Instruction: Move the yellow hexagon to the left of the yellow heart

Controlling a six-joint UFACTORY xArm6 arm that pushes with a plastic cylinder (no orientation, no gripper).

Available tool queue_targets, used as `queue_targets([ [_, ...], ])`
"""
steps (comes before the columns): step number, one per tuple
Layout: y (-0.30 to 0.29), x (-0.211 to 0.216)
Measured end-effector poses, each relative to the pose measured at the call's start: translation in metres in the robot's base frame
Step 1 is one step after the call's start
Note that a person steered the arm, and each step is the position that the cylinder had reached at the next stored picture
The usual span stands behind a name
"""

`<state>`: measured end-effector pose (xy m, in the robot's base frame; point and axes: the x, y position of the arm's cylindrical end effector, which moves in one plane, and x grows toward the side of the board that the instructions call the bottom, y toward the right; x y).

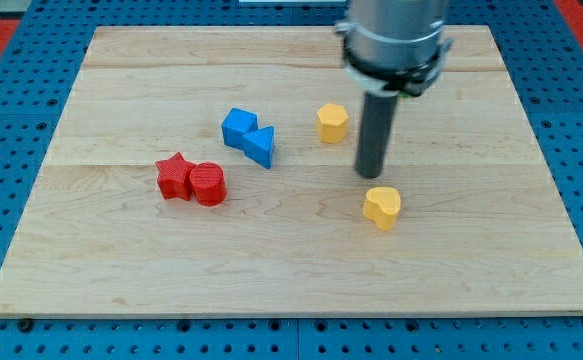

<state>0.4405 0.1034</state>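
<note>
The yellow hexagon point(332, 122) sits on the wooden board a little above the board's middle. The yellow heart point(382, 206) lies below it and to the right. My tip point(372, 174) is between them: right of and below the hexagon, just above the heart, touching neither as far as I can see. The rod rises from the tip to the arm's grey end piece point(391, 40) at the view's top.
A blue block point(238, 127) and a blue triangle point(262, 146) touch each other left of the hexagon. A red star point(175, 176) and a red cylinder point(209, 184) stand together further left and lower. The board point(121, 270) lies on a blue pegboard.
</note>
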Motion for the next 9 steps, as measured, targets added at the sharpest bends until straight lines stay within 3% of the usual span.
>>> queue_targets([
  [1, 0.017, -0.058],
  [2, -0.006, -0.101],
  [4, -0.098, -0.117],
  [6, -0.050, -0.088],
  [9, -0.033, -0.027],
])
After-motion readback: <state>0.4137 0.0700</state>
